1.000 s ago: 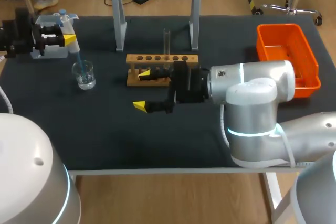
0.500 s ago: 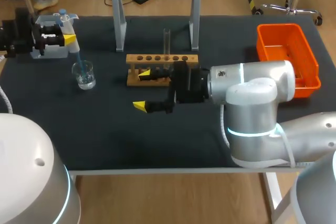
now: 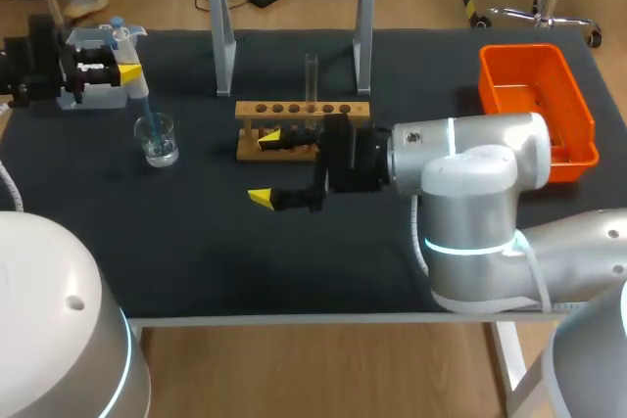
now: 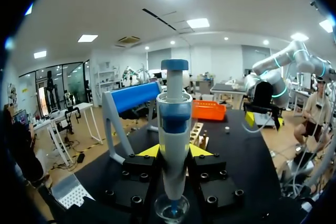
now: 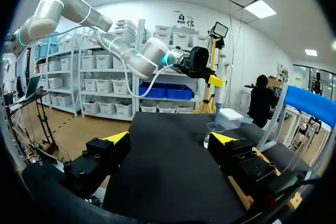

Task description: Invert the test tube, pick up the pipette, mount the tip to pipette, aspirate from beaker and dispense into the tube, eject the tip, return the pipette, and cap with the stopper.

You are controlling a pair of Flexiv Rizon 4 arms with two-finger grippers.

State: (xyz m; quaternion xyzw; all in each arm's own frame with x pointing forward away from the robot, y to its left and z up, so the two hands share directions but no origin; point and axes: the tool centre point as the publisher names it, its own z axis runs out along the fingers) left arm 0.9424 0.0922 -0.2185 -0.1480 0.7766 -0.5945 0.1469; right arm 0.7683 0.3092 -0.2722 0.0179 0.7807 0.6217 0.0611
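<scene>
No change noted: upper left, our left pincer (image 3: 121, 71) holds the pipette (image 4: 174, 114) clamped, tip (image 3: 146, 113) in beaker (image 3: 156, 140); right pincer (image 3: 265, 167) apart. Aspirating, we judge.

The characters "自信" can be read on the back wall.

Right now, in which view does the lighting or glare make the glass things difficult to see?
Head view: even light and faint shadows; the clear beaker and test tube look pale against the dark mat. Left wrist view: bright ceiling panels overhead, yet the pipette is well lit. Right wrist view: a ceiling panel glares, and the beaker is visible but see-through.
</scene>
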